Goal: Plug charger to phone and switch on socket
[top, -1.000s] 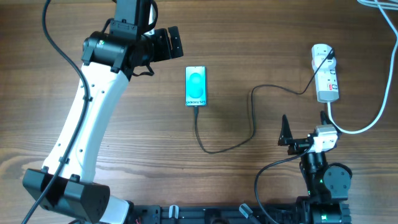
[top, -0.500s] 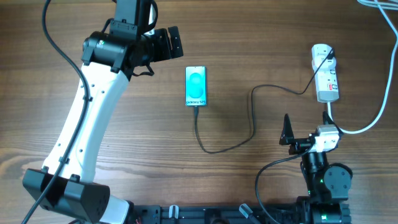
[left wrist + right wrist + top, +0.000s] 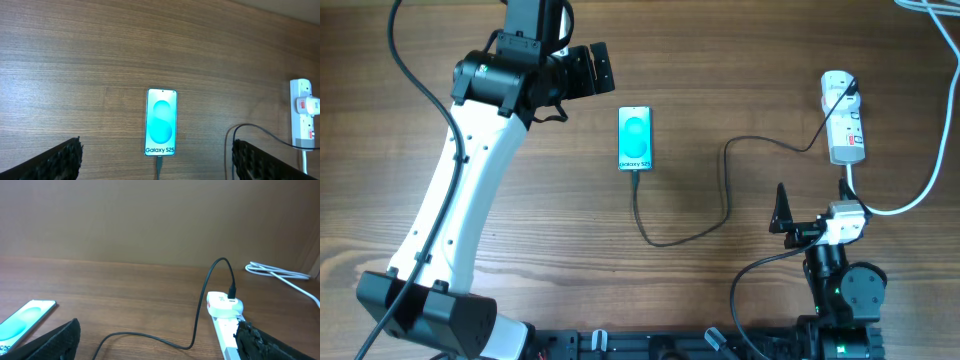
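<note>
The phone lies flat mid-table with its teal screen lit; it also shows in the left wrist view and the right wrist view. The thin black charger has its tip in the phone's bottom edge and curls right to a white adapter on the socket, which also shows in the wrist views. My left gripper is open and empty, up and to the left of the phone. My right gripper is open and empty, just below the socket.
The socket's thick white lead loops along the right edge of the table and up to the far right corner. The robots' own black wires hang by the left arm and at the right base.
My right gripper has shifted very slightly to the right. The left arm, phone, charger and socket have not moved.
</note>
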